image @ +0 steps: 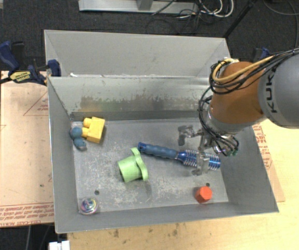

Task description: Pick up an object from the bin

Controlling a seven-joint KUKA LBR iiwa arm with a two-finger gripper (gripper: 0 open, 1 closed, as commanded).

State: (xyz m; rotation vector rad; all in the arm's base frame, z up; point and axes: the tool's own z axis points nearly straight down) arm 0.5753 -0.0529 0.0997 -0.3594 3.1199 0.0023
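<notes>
Grey arm (288, 90): "KUK" legible, rest cut.

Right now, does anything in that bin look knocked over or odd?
Only the green cup, which lies tipped on its side near the bin's middle. The blue brush, yellow block and small orange piece just lie scattered loose; nothing looks spilled or broken.

1 ea: yellow block (93, 128), green cup (132, 167), blue brush (162, 152), orange cube (204, 194), bluish lump (78, 136), ball (88, 206)
</notes>
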